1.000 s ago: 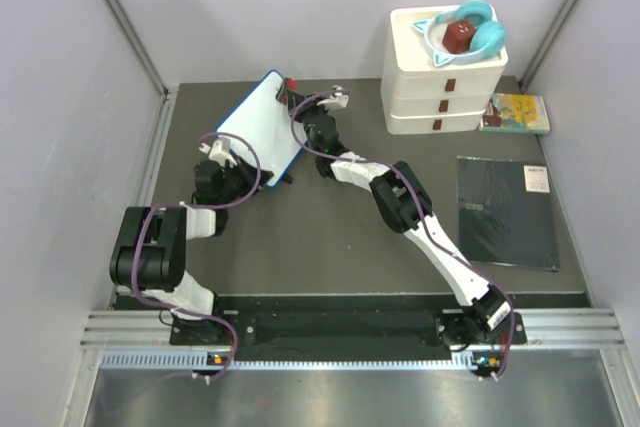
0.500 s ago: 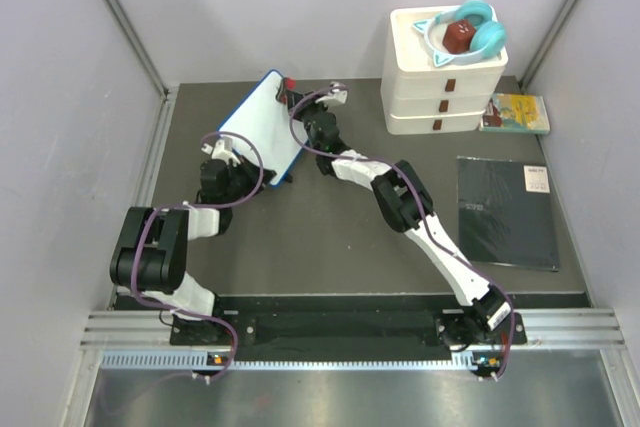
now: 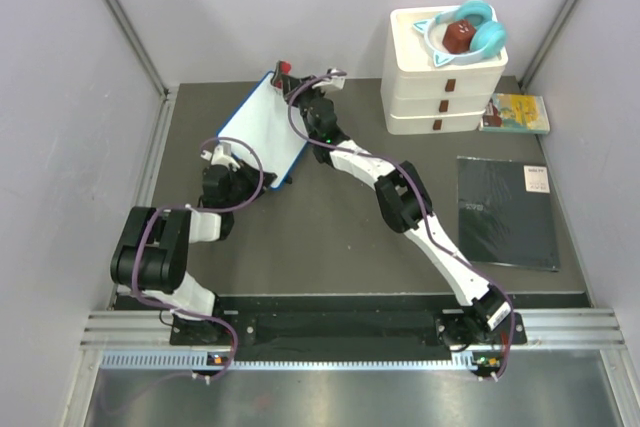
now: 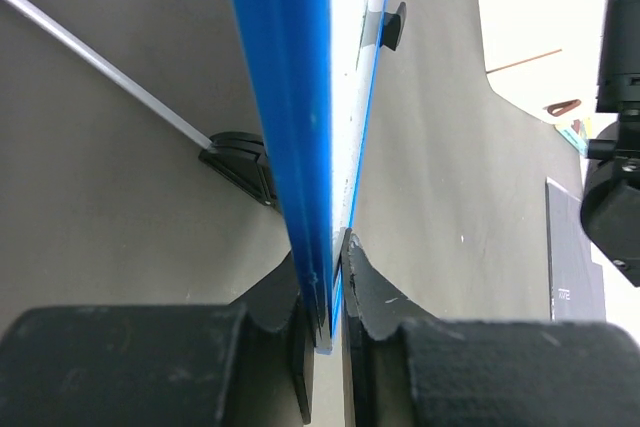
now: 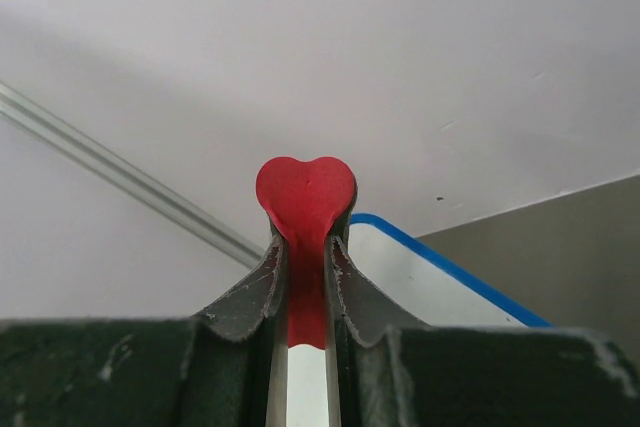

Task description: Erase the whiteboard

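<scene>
1. The whiteboard (image 3: 262, 129) stands tilted on its edge at the far left of the table (image 3: 330, 232), white face turned up and to the right. From above the face looks blank, though faint marks might not show at this size.
2. The left gripper (image 4: 330, 272) is closed tight on the board's near lower edge, the blue frame pinched between its fingers, and it props the board up.
3. The right gripper (image 5: 306, 267) is nearly closed, clamping a red heart-shaped piece (image 5: 305, 192), probably the eraser.
4. A second ago the red piece sat against the board's far corner. It has now slid up and partly past that corner, its lower part still over the face. The right wrist view shows the corner right at the heart's lower right side, partly hidden by it. The board and left arm have hardly shifted.
5. My reading is that a wiping stroke has run partly off the top edge. If the face is truly clean, the erasing is about done; otherwise the eraser must come back down.
6. The white drawer stack (image 3: 445, 87) and the black pad (image 3: 505, 212) lie well apart to the right.
</scene>
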